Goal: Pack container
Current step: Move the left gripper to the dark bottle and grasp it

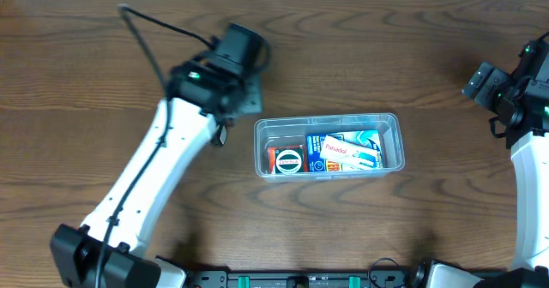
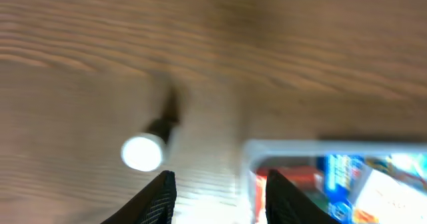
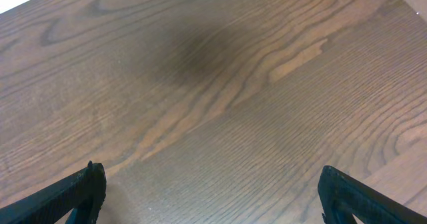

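The clear container (image 1: pixel 396 127) lies across the middle of the table. Inside it are a blue and white Panadol box (image 1: pixel 345 151) and, at its left end, a red box (image 1: pixel 286 159) with a round black and white mark. My left gripper (image 1: pixel 220 135) hangs just left of the container's left end. In the blurred left wrist view its jaws (image 2: pixel 220 192) stand apart over bare wood with nothing between them, and the container's corner (image 2: pixel 257 149) lies by the right finger. My right gripper (image 3: pixel 212 196) is wide open over bare table at the far right (image 1: pixel 497 121).
A small object with a round white end and a dark body shows on the wood ahead of the left fingers. The wooden table (image 1: pixel 386 48) surrounds the container on all sides. Arm bases sit along the front edge.
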`<state>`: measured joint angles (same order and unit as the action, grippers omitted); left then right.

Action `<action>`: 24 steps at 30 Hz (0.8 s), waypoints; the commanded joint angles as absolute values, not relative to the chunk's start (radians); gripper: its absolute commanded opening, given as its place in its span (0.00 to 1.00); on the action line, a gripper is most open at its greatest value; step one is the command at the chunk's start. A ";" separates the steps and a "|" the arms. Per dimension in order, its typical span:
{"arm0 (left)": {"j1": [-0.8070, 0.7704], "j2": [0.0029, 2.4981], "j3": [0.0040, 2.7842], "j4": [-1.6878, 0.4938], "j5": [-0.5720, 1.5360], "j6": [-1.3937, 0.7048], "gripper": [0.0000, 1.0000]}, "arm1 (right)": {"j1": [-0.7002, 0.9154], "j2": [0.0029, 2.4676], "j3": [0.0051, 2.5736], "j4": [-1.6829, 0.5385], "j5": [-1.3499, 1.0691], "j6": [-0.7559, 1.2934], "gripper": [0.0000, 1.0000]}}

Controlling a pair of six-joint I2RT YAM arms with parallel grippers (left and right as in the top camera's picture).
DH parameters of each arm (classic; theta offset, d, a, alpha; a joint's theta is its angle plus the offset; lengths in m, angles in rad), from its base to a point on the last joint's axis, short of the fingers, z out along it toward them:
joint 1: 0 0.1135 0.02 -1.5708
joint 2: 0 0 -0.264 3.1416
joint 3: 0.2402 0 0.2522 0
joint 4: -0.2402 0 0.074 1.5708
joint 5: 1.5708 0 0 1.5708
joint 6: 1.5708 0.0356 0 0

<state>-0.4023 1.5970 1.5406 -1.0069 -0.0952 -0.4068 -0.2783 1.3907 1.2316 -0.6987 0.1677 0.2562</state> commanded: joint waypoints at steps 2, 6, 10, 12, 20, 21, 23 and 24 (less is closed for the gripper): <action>-0.300 1.634 1.554 -1.013 -0.124 -0.321 0.50 | -0.284 1.390 1.243 -0.700 0.168 0.269 0.99; -0.223 1.671 1.552 -1.030 -0.113 -0.258 0.51 | -0.284 1.390 1.243 -0.700 0.168 0.269 0.99; -0.171 1.713 1.552 -1.044 -0.093 -0.178 0.51 | -0.284 1.390 1.243 -0.700 0.168 0.269 0.99; -0.155 1.735 1.552 -1.041 -0.034 -0.126 0.51 | -0.284 1.390 1.243 -0.700 0.168 0.269 0.99; -0.147 1.800 1.549 -1.031 0.058 -0.104 0.51 | -0.284 1.390 1.243 -0.700 0.168 0.269 0.99; -0.147 1.801 1.548 -1.031 0.073 -0.093 0.51 | -0.284 1.390 1.243 -0.700 0.168 0.269 0.99; -0.147 1.801 1.548 -1.031 0.077 -0.088 0.51 | -0.284 1.390 1.243 -0.700 0.168 0.269 0.99; -0.147 1.801 1.548 -1.032 0.079 -0.084 0.51 | -0.284 1.390 1.243 -0.700 0.168 0.269 0.99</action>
